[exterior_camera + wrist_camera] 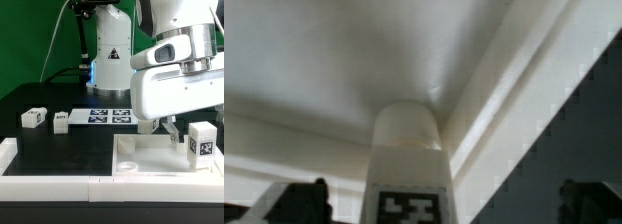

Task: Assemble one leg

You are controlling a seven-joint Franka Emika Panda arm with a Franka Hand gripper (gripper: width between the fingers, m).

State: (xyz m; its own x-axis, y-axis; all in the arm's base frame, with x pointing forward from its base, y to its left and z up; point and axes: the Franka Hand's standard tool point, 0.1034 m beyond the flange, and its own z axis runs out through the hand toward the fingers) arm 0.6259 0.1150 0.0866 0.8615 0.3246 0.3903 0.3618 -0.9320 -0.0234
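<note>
A leg (203,141), a small white block with a black-and-white tag, stands upright on the large white panel (140,160) at the exterior view's right. In the wrist view this leg (409,150) sits between my two dark fingers (304,203), with a gap on each side. My gripper (446,205) is open and straddles the leg without touching it. In the exterior view the gripper (185,133) hangs low over the panel, one finger (170,129) showing just left of the leg. Two more legs (34,117) (61,121) lie on the black table at the left.
The marker board (110,115) lies flat behind the panel, in front of the robot's base (108,60). The panel has a raised rim and a corner hole (127,163). A white ledge (50,185) runs along the table's front edge.
</note>
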